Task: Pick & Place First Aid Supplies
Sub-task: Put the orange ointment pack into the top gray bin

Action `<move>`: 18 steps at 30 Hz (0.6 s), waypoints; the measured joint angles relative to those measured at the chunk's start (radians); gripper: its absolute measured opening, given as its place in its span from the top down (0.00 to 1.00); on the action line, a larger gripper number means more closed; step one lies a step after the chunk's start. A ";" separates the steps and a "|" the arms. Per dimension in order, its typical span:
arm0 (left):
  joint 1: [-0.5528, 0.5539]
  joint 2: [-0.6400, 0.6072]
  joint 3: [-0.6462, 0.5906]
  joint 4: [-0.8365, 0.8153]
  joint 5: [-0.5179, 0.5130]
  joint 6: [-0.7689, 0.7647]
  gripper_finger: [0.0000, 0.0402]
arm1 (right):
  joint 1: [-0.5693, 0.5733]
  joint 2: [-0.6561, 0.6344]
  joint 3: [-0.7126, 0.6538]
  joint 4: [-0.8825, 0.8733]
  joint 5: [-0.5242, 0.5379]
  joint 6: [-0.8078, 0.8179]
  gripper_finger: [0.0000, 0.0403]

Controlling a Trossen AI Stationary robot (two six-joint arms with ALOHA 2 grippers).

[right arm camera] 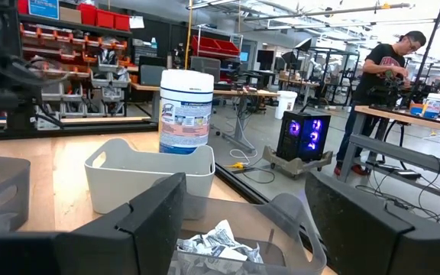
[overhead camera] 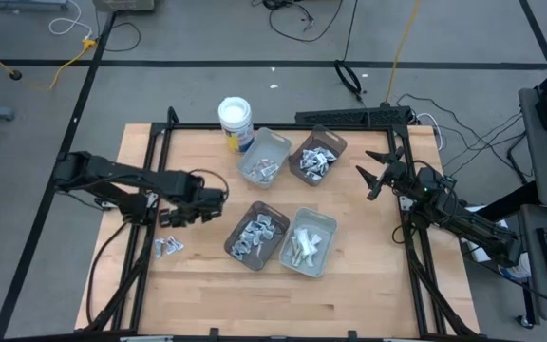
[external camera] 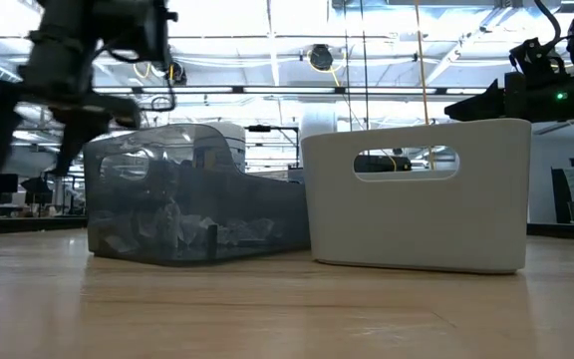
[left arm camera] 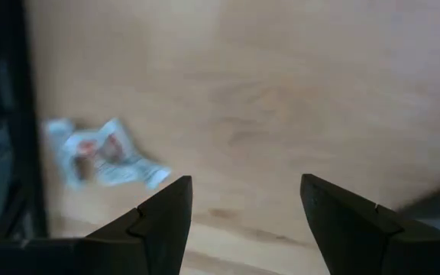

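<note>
A small heap of loose first aid supplies (overhead camera: 167,247), white and bluish packets, lies flat on the wooden table near its left side; it shows in the left wrist view as crumpled packets (left arm camera: 101,156). My left gripper (overhead camera: 182,216) hangs above the table just beyond that heap, pointing down, open (left arm camera: 243,206), with bare wood between its fingers. More packets fill the four trays: two far ones (overhead camera: 264,157) (overhead camera: 318,157) and two near ones (overhead camera: 257,235) (overhead camera: 309,242). My right gripper (overhead camera: 378,173) waits open and level at the table's right side (right arm camera: 243,221).
A white round tub with a blue label (overhead camera: 235,122) stands behind the far left tray. A black frame rail (overhead camera: 150,180) runs along the table's left side near the loose packets. A person (right arm camera: 380,76) works at a bench in the room beyond.
</note>
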 joint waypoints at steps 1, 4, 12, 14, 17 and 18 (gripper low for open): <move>-0.014 -0.006 -0.020 0.000 0.016 -0.024 0.38 | 0.000 0.000 0.000 0.000 0.000 0.000 0.35; -0.051 -0.022 -0.069 0.002 0.047 -0.083 0.38 | 0.000 0.000 0.000 0.000 0.000 0.000 0.35; -0.130 -0.029 -0.174 0.040 0.136 -0.183 0.38 | 0.000 0.000 0.000 0.000 0.000 0.000 0.35; -0.145 -0.029 -0.203 0.080 0.145 -0.201 0.38 | 0.000 0.000 0.000 0.000 0.000 0.000 0.35; -0.171 -0.029 -0.241 0.143 0.146 -0.238 0.38 | 0.000 0.000 0.000 0.000 0.000 0.000 0.35; -0.180 -0.029 -0.251 0.160 0.146 -0.250 0.38 | 0.000 0.000 0.000 0.000 0.000 0.000 0.35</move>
